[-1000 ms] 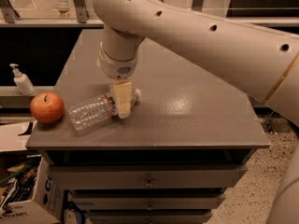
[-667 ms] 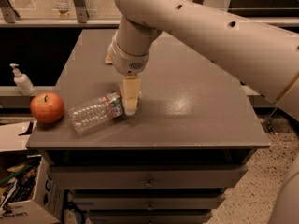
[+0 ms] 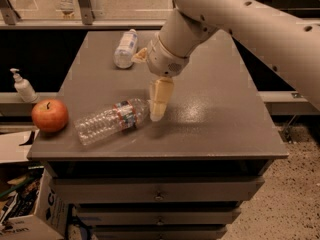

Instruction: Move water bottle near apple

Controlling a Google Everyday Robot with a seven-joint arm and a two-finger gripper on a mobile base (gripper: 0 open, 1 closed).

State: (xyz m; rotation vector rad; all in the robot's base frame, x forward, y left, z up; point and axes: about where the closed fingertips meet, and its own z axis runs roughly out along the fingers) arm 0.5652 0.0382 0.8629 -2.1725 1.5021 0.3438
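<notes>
The water bottle (image 3: pixel 112 121) lies on its side on the grey table (image 3: pixel 210 129), near the front left, with its cap end pointing right. The apple (image 3: pixel 50 115) sits at the table's front left corner, a short gap left of the bottle's base. My gripper (image 3: pixel 158 109) hangs down from the large white arm, with its tip right beside the bottle's cap end. I cannot tell whether it touches the bottle.
A stubbier whitish bottle (image 3: pixel 125 48) lies at the back of the table. A white pump dispenser (image 3: pixel 22 86) stands on a ledge left of the table. Cardboard boxes (image 3: pixel 22 204) sit on the floor at the lower left. Drawers are below the tabletop.
The arm and gripper have shifted to the right, from over the bottle's neck to just past its cap end. The bottle and apple have stayed about where they were.
</notes>
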